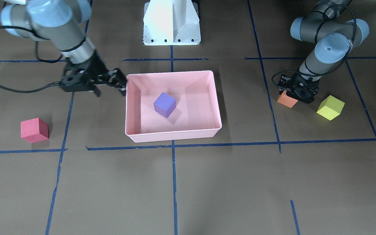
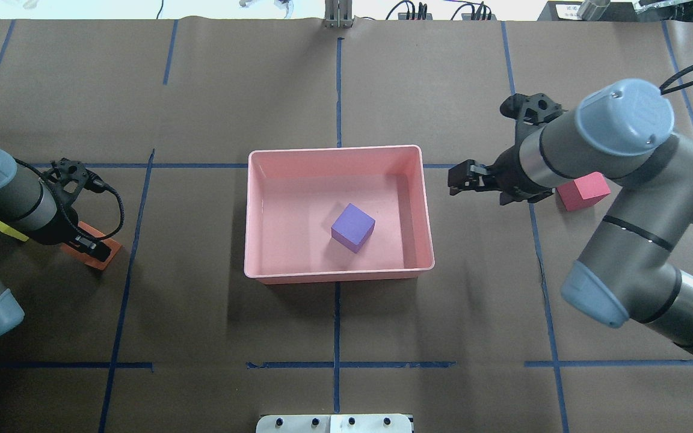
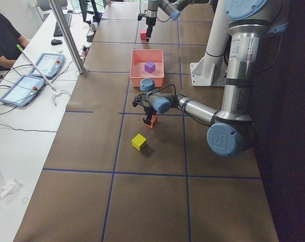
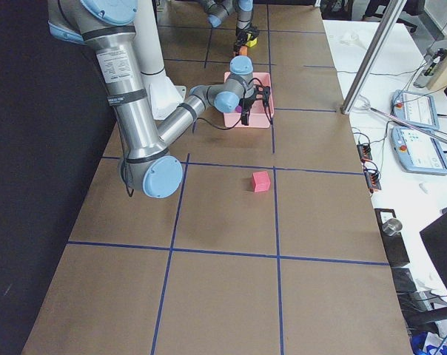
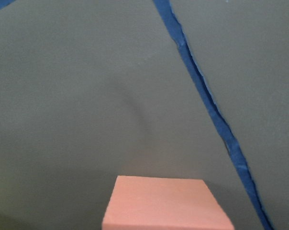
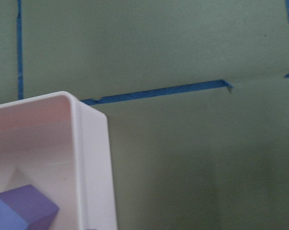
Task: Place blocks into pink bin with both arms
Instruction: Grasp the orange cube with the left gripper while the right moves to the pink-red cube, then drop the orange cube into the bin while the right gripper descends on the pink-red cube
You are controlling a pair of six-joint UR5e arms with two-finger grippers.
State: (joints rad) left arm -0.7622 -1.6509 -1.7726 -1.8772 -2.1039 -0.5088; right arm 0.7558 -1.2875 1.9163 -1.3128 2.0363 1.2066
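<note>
The shallow pale pink plastic bin (image 2: 337, 150) sits mid-table on the brown paper-covered table (image 2: 334, 72), w/ the small purple foam cube (image 2: 352, 227) lying on its floor, so approx. one of four blocks looks done. The right gripper (image 2: 455, 182) hovers just outside the bin's wall on the robot's right, jaws spread and holding nothing; prob. it is free for the red foam cube (image 2: 584, 190), which lies on the table farther right, by that arm's wrist. The left gripper (image 1: 297, 94) is low over the orange foam cube (image 1: 287, 99), well left of the bin, placed as if for a pick; whether it has clamped the cube can't be told. The yellow-green foam cube (image 1: 330, 107) lies near it, farther left, apart from the orange one. Each arm seems to work its own side, which would avoid crossing over the bin.
</note>
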